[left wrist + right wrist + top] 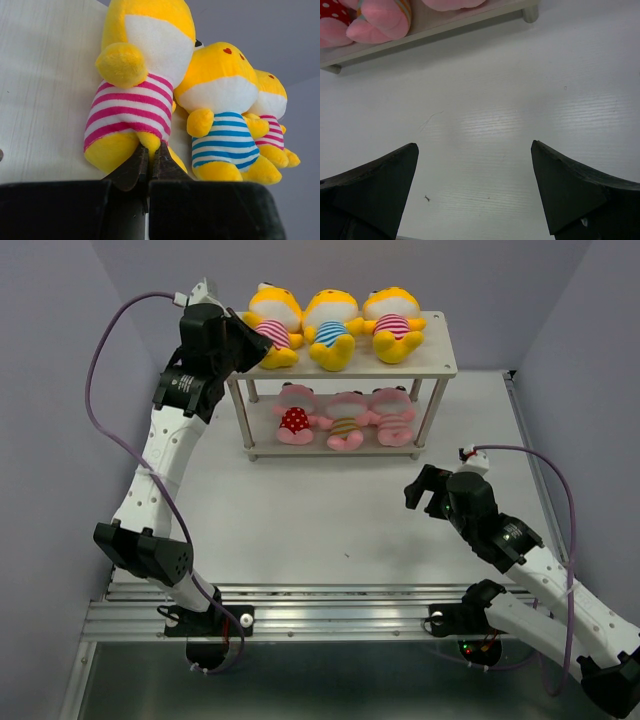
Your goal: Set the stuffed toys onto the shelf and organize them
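Three yellow toys point(332, 328) sit on the shelf's point(440, 360) top board, and three pink toys point(346, 423) on its lower board. The left tool point(150, 150), fingers together, touches the bottom of the pink-striped yellow toy point(130, 110) at the shelf's left end. The right tool point(474, 145) gapes wide above the table point(330, 520) in front of the shelf.

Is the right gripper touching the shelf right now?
Apart. The right wrist view shows bare table between the open right gripper and the lower board of the shelf.
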You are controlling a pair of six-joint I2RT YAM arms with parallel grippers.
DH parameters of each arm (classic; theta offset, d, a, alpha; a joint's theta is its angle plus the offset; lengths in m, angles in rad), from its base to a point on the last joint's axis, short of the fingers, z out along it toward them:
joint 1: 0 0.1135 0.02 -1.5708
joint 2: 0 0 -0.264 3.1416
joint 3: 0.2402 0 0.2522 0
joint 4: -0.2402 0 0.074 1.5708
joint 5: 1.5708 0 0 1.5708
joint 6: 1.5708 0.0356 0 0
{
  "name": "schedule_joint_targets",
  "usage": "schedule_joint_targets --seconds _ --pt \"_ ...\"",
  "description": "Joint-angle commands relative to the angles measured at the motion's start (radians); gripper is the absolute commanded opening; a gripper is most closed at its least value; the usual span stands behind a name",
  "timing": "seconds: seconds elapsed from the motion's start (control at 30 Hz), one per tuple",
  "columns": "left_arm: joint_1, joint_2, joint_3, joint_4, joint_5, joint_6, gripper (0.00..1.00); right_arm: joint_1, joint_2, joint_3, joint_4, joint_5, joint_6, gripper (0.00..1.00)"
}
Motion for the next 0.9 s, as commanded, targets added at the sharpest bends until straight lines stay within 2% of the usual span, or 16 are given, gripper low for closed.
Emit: schedule_joint_targets --seconds 0.0,0.33,0.47,0.53,0.57,0.73,0.87 --pt "0.005 -0.009 0.023 0.026 0.035 -0.036 0.0 0.002 -0.015 0.005 0.042 0.027 0.011 1.0" --pt "0.015 -0.004 -0.004 0.052 0.116 -0.083 0.0 0.002 -0.019 0.003 0.042 0.025 0.012 1.0" --pt "0.018 -0.006 -0.012 0.043 0.087 -0.087 0.0 0.002 -0.025 0.003 0.041 0.027 0.015 1.0" --pt "0.021 -0.015 -0.026 0.054 0.09 -0.089 0.13 0.002 -0.026 0.002 0.041 0.027 0.012 1.0" --pt "0.021 -0.016 -0.035 0.058 0.09 -0.089 0.14 0.002 -0.026 0.003 0.042 0.028 0.015 1.0" --pt "0.025 -0.016 -0.033 0.055 0.09 -0.078 0.34 0.002 -0.026 0.003 0.042 0.027 0.017 1.0" --pt "0.025 -0.018 -0.032 0.045 0.079 -0.072 0.35 0.002 -0.026 0.002 0.044 0.024 0.02 1.0"
